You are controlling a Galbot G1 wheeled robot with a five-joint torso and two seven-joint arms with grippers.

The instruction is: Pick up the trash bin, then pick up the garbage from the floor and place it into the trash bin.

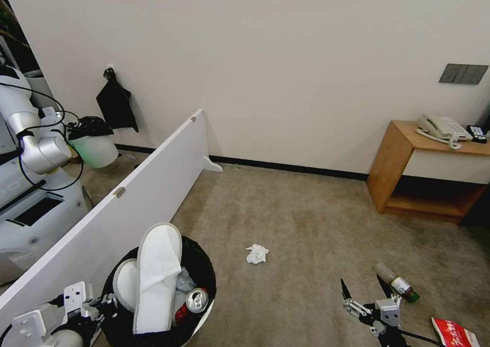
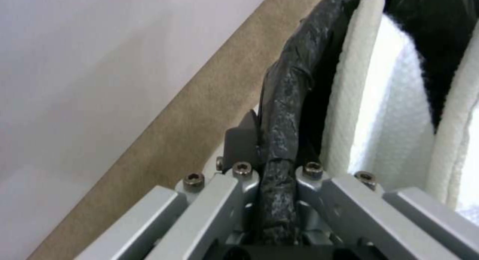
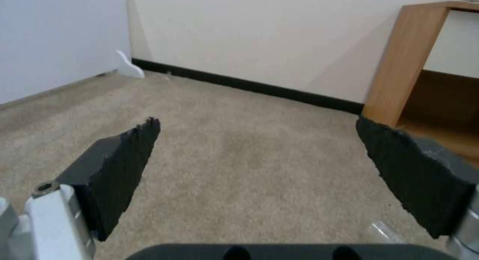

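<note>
The trash bin (image 1: 203,263), white with a black bag over its rim, is at the lower left of the head view. My left gripper (image 1: 106,303) is shut on its bagged rim (image 2: 279,114). Two white slippers (image 1: 157,273) (image 2: 384,103) and a crushed red can (image 1: 193,303) sit inside it. On the carpet lie a crumpled white tissue (image 1: 256,253), a clear green-capped bottle (image 1: 398,283) and a red packet (image 1: 454,332). My right gripper (image 1: 362,286) (image 3: 257,121) hangs open over bare carpet, just left of the bottle, with nothing between its fingers.
A long white board (image 1: 127,194) stands on edge along the bin's left side. A wooden side table (image 1: 403,168) with a telephone (image 1: 440,128) stands against the wall at the right. Another robot shows at the far left.
</note>
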